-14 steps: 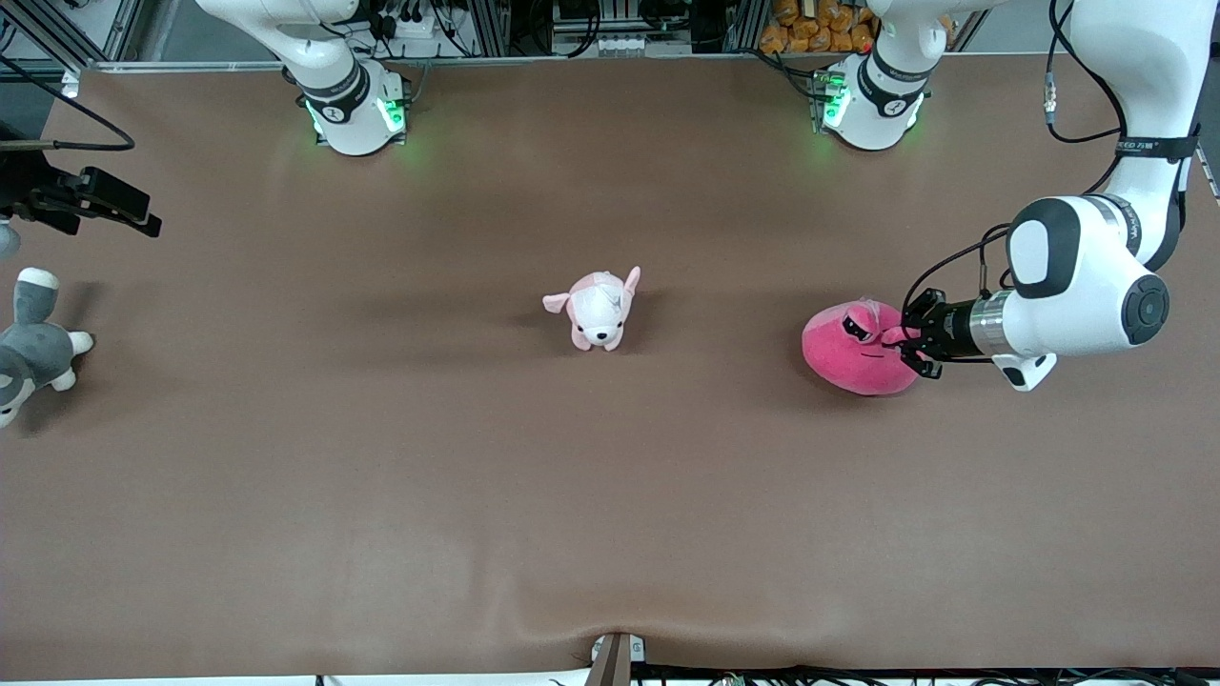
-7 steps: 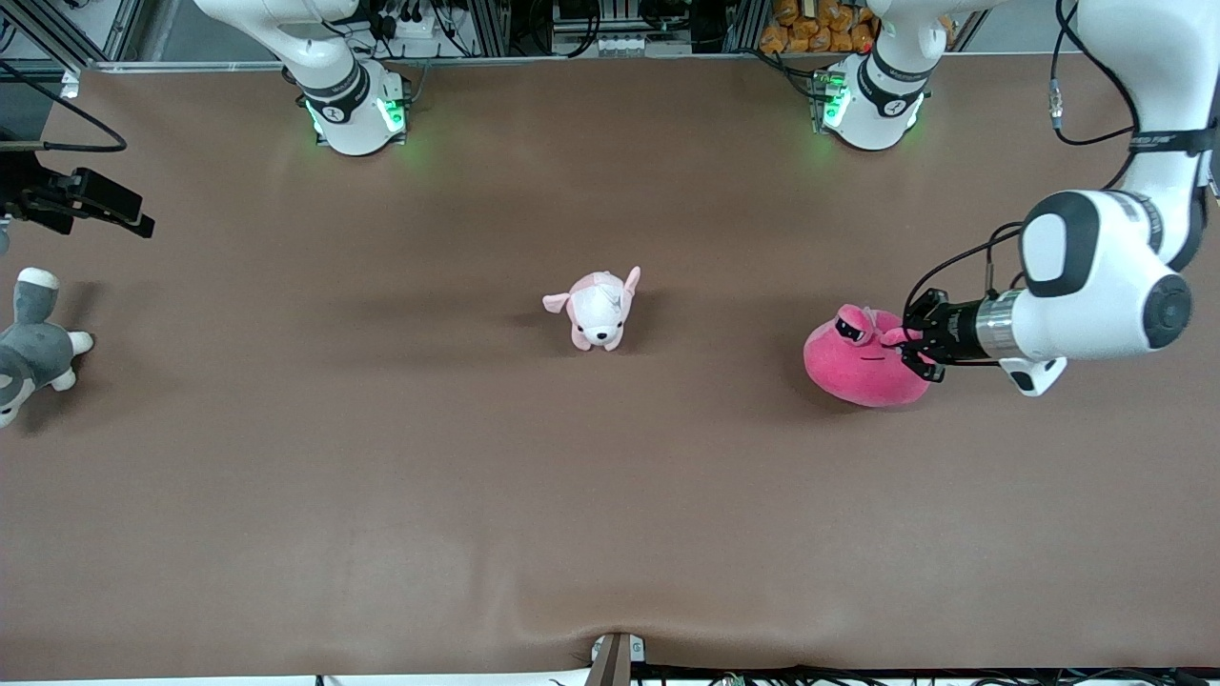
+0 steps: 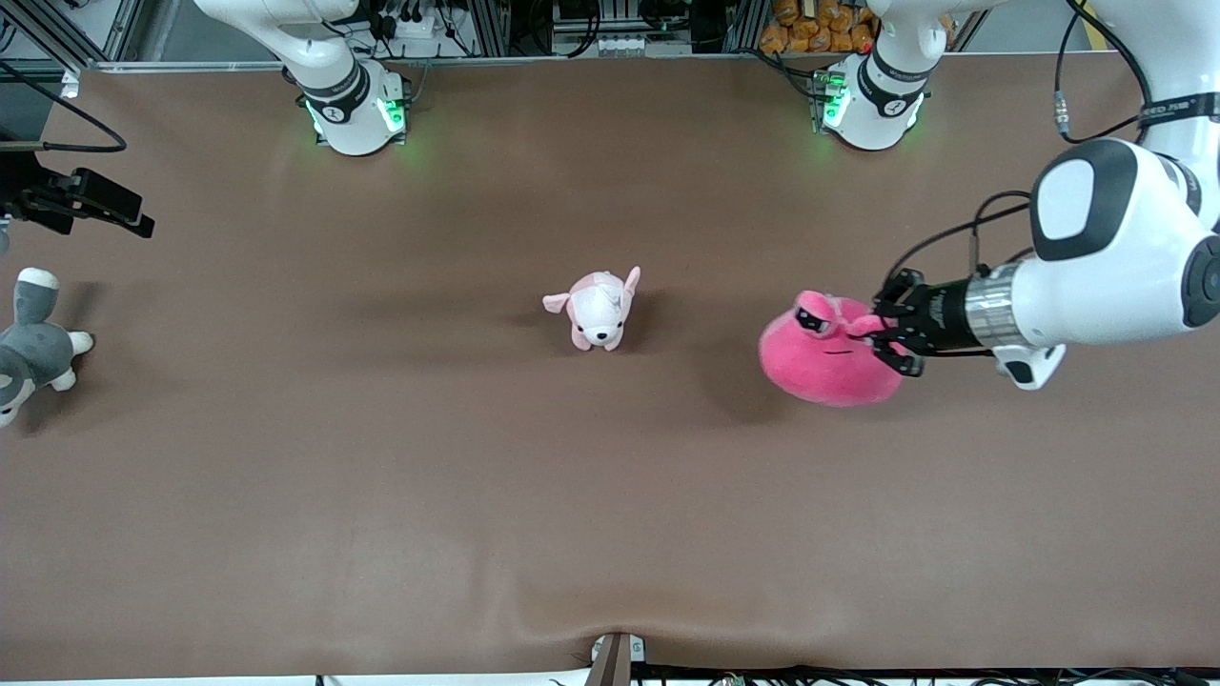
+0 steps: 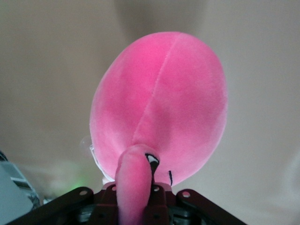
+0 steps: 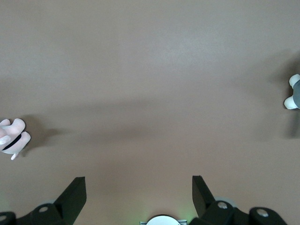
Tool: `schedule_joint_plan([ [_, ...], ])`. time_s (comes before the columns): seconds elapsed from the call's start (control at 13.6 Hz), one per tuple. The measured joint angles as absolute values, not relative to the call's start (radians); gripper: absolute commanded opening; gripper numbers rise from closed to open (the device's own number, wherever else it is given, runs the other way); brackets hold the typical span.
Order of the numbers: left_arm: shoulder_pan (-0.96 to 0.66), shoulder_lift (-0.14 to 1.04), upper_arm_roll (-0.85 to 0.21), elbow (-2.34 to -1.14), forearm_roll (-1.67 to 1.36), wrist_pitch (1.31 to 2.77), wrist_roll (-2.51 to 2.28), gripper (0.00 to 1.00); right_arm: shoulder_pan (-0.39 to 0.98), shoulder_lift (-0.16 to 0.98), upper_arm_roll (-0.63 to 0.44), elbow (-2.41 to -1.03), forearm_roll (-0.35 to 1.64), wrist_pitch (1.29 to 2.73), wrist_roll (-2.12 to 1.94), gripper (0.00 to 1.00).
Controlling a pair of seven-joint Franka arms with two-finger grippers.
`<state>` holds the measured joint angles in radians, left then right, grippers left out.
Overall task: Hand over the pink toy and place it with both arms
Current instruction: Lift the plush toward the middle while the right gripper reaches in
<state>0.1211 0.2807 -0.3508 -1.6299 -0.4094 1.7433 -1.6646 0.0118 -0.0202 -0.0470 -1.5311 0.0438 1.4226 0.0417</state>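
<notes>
Left claw [image 3: 888, 335] clamped on pink toy's [image 3: 827, 354] ear, lifted over the desk [image 3: 610, 495]; carry smoothly toward waiting right claw [image 5: 139, 193], jaws apart.

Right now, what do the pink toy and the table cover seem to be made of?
Pink toy: soft plush fabric, likely; fuzzy matte nap, a stitched seam, and its ear squashes in the shut left gripper. Table cover: brown sheet, perhaps felt or rubber; a faint, soft sheen.
</notes>
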Motion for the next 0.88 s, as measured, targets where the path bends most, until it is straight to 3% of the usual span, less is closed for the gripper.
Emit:
schedule_joint_plan([
  [0.44,0.04,0.281,-0.44,-1.539,-0.473,1.751,-1.856,0.0,0.042,0.0,-0.045,-1.531,0.097,1.425,0.042,1.0],
  [0.88,-0.161,0.309,-0.444,-1.515,-0.525,1.996,-2.123,0.0,0.171,0.047,-0.037,-1.531,0.164,1.434,-0.044,1.0],
])
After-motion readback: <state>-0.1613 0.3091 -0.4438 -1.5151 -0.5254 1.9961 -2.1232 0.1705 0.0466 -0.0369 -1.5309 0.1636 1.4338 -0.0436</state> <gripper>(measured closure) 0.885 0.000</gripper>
